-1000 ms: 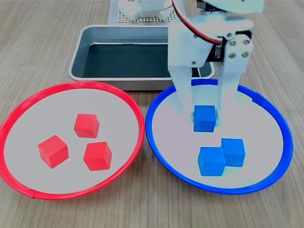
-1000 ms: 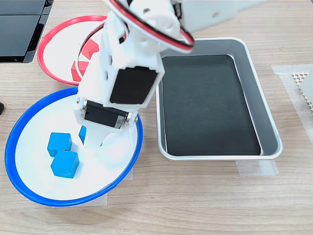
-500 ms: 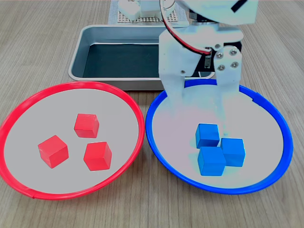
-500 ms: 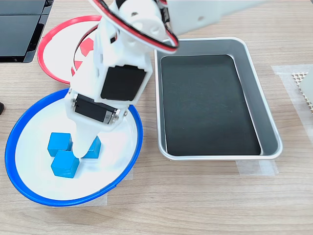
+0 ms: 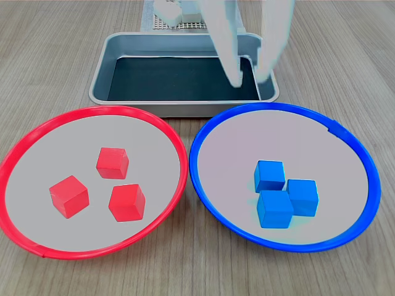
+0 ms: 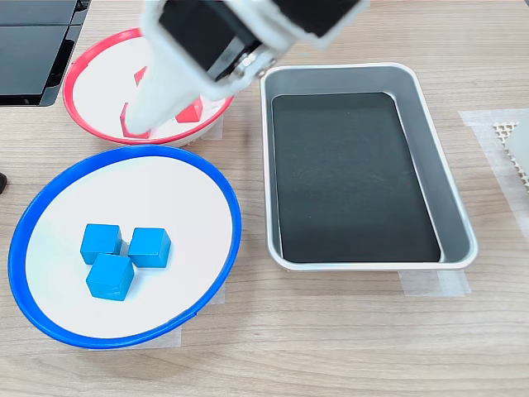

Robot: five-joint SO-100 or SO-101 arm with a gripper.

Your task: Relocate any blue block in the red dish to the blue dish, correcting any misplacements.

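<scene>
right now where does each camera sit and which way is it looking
First exterior view: sits raised in front of the dishes, facing the arm's base; red dish left, blue dish right, metal tray behind; only the blurred open tool shows.
Second exterior view: looks down from above, from the blue dish's side; red dish beyond it, tray right; the blurred tool and a black motor show.
Shared: both dishes, three blue blocks, the tray.
</scene>
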